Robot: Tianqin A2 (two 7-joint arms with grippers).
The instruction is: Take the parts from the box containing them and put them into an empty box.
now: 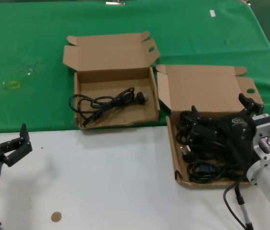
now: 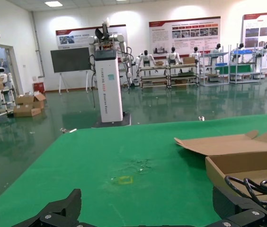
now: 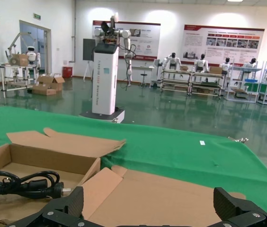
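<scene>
**Right gripper over the cord pile, left gripper idle**

In the lower right of the head view, the right gripper (image 1: 221,112) is hanging over the heap of thin black power cords with chunky plugs (image 1: 207,148), its two dark fingers standing spread apart with nothing between them. Those cords are lying in the low-walled brown cardboard box with the wide lid flap (image 1: 175,160), right of centre. Left of it, at the upper centre, the squarer brown cardboard box with taller walls (image 1: 153,96) is sitting open on the green cloth (image 1: 29,57) with one coiled black cord (image 1: 104,103) lying inside. At the lower left edge, the left gripper (image 1: 15,143) is waiting above the white table surface (image 1: 106,182), fingers parted and empty.

In the left wrist view, the left gripper's fingertips (image 2: 65,205) are showing wide apart along the bottom, and the taller-walled box with its cord is appearing at the lower right.

In the right wrist view, the right gripper's fingertips (image 3: 72,203) are likewise showing wide apart at the bottom, above the low box's lid flap.
</scene>
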